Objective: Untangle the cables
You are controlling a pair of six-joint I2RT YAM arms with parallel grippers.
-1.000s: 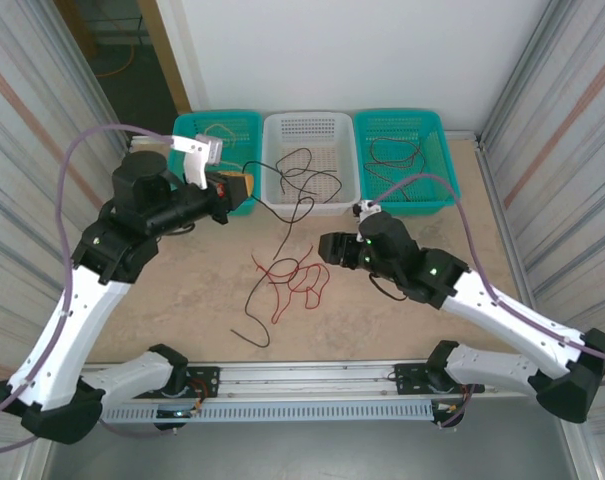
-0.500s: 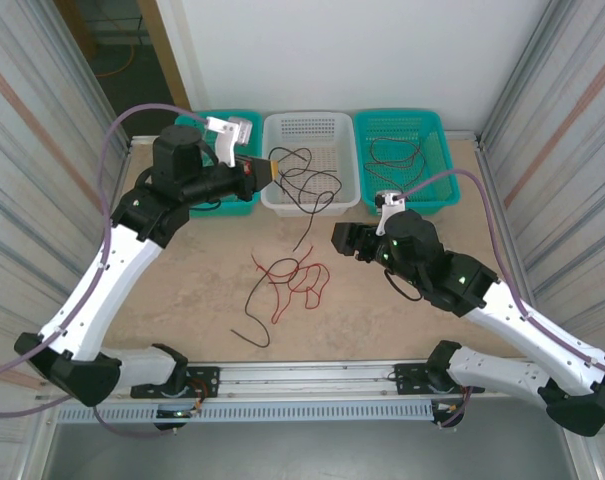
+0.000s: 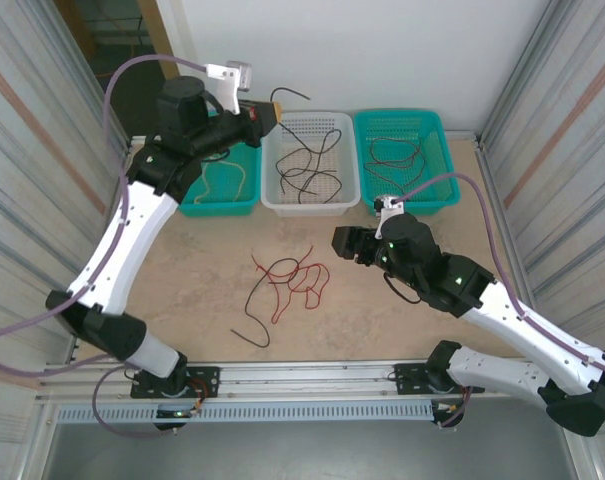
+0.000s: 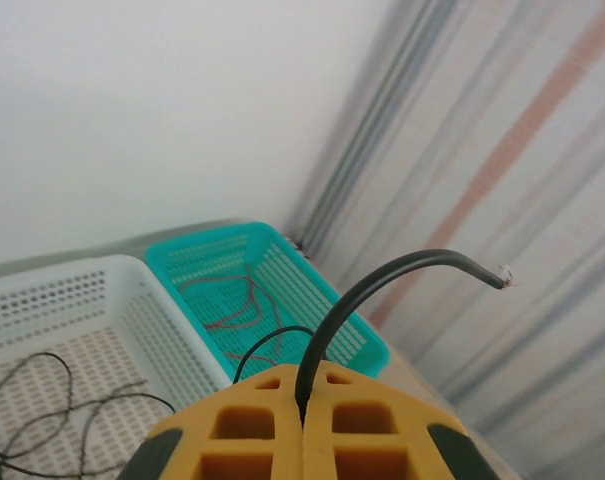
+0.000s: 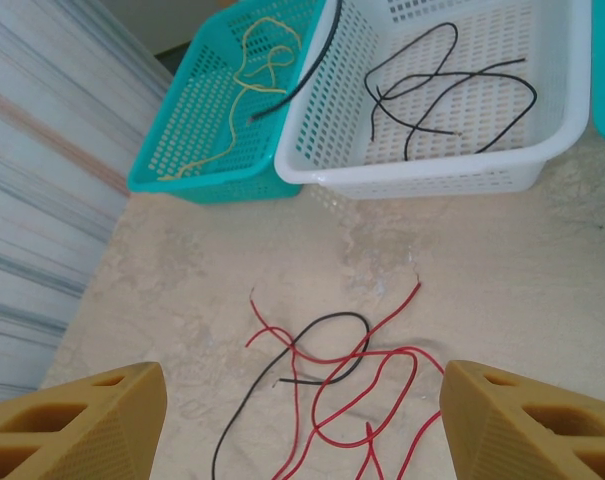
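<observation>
My left gripper [image 3: 267, 114] is raised above the white basket [image 3: 311, 206], shut on a black cable [image 4: 382, 281]. A short end of that cable curls up past the yellow fingertips [image 4: 362, 405], and its length hangs down into the white basket, where black cable loops [image 3: 305, 168] lie. On the table lies a tangle of red cables [image 3: 304, 279] with another black cable [image 3: 250, 322] through it. My right gripper [image 3: 342, 243] hovers right of the tangle, open. In the right wrist view the red loops [image 5: 387, 372] and the black cable [image 5: 334, 319] lie between its spread fingers [image 5: 82, 420].
A teal basket [image 3: 218, 207] at the back left holds a yellowish cable [image 3: 225, 178]. A teal basket [image 3: 444, 172] at the back right holds dark and reddish cables [image 3: 394, 152]. Corrugated walls close in both sides. The rail runs along the near edge.
My left arm has risen and swung back over the white basket, lifting the black cable's tail off the table into the basket. The right gripper drew slightly right and opened a little wider.
</observation>
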